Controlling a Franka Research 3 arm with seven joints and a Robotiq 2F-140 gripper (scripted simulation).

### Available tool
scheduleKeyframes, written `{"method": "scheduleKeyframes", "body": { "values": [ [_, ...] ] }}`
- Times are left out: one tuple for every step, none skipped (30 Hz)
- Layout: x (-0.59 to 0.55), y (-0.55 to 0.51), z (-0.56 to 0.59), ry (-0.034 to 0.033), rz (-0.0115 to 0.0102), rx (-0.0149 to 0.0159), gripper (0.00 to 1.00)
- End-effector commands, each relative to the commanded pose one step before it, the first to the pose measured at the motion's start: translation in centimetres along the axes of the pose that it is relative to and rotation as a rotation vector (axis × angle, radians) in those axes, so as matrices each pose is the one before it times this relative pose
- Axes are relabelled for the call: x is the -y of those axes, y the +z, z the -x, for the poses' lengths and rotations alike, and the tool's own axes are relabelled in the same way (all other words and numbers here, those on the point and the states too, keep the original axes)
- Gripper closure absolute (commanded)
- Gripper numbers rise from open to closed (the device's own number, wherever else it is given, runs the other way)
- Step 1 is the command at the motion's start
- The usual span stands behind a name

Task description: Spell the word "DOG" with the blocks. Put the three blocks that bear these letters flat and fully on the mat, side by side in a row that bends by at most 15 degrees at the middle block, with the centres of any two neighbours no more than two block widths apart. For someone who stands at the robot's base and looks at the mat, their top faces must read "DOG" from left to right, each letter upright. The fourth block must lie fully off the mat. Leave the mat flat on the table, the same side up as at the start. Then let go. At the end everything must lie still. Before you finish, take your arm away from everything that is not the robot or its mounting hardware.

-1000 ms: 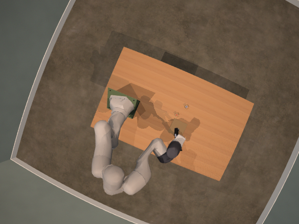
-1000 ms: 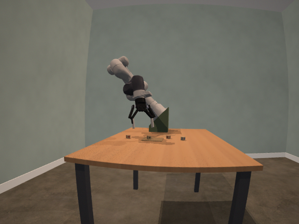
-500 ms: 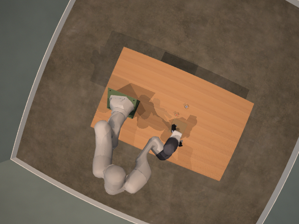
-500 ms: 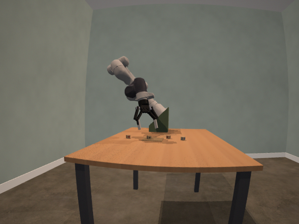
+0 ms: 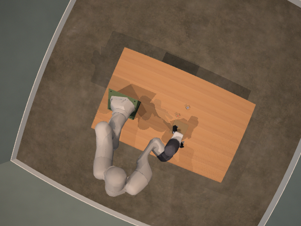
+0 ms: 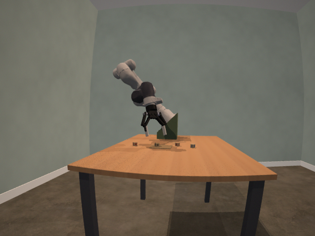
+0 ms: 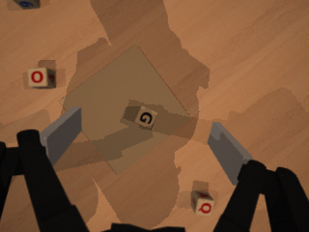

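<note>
A pale grey, round-jointed arm (image 6: 128,76) with a dark wrist section carries a black gripper (image 6: 154,132) tipped with flat grey pads (image 7: 62,132).

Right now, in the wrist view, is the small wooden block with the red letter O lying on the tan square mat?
No: the O block lies on bare wooden table beside the mat, which carries only the G block.
</note>
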State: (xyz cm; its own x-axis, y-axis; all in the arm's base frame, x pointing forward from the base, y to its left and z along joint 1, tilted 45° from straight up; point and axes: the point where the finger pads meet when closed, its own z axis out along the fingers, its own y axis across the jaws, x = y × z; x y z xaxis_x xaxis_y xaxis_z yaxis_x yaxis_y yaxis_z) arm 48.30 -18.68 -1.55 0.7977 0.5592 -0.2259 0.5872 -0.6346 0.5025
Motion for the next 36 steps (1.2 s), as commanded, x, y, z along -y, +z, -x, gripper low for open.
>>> {"method": "scheduleKeyframes", "body": {
  "values": [
    [0.09,-0.037,-0.107,-0.01099,-0.00112,-0.00433,0.0],
    [0.0,0.0,0.0,0.0,0.0,0.0,0.0],
    [0.0,0.0,0.0,0.0,0.0,0.0,0.0],
    [0.0,0.0,0.0,0.0,0.0,0.0,0.0],
    [0.0,0.0,0.0,0.0,0.0,0.0,0.0],
    [0.0,0.0,0.0,0.0,0.0,0.0,0.0],
    [0.0,0.0,0.0,0.0,0.0,0.0,0.0],
    [0.0,0.0,0.0,0.0,0.0,0.0,0.0],
    [0.0,0.0,0.0,0.0,0.0,0.0,0.0],
    [0.0,0.0,0.0,0.0,0.0,0.0,0.0],
    [0.0,0.0,0.0,0.0,0.0,0.0,0.0],
    [0.0,0.0,0.0,0.0,0.0,0.0,0.0],
    [0.0,0.0,0.0,0.0,0.0,0.0,0.0],
    [0.0,0.0,0.0,0.0,0.0,0.0,0.0],
    [0.0,0.0,0.0,0.0,0.0,0.0,0.0],
    [0.0,0.0,0.0,0.0,0.0,0.0,0.0],
    [0.0,0.0,0.0,0.0,0.0,0.0,0.0],
    [0.0,0.0,0.0,0.0,0.0,0.0,0.0],
    [0.0,0.0,0.0,0.0,0.0,0.0,0.0],
    [0.0,0.0,0.0,0.0,0.0,0.0,0.0],
    [0.0,0.0,0.0,0.0,0.0,0.0,0.0],
    [0.0,0.0,0.0,0.0,0.0,0.0,0.0],
    [0.0,0.0,0.0,0.0,0.0,0.0,0.0],
    [0.0,0.0,0.0,0.0,0.0,0.0,0.0],
    [0.0,0.0,0.0,0.0,0.0,0.0,0.0],
    [0.0,0.0,0.0,0.0,0.0,0.0,0.0],
    [0.0,0.0,0.0,0.0,0.0,0.0,0.0],
    [0.0,0.0,0.0,0.0,0.0,0.0,0.0],
    [0.0,0.0,0.0,0.0,0.0,0.0,0.0],
    [0.0,0.0,0.0,0.0,0.0,0.0,0.0],
    [0.0,0.0,0.0,0.0,0.0,0.0,0.0],
    [0.0,0.0,0.0,0.0,0.0,0.0,0.0],
    [-0.012,-0.003,-0.002,0.00038,0.00013,0.00009,0.0],
    [-0.083,-0.024,-0.013,0.00254,0.00087,0.00059,0.0],
    [-0.217,-0.062,-0.034,0.0066,0.00223,0.00152,0.0],
    [-0.401,-0.117,-0.064,0.01232,0.00409,0.00281,0.0]
  ]
}}
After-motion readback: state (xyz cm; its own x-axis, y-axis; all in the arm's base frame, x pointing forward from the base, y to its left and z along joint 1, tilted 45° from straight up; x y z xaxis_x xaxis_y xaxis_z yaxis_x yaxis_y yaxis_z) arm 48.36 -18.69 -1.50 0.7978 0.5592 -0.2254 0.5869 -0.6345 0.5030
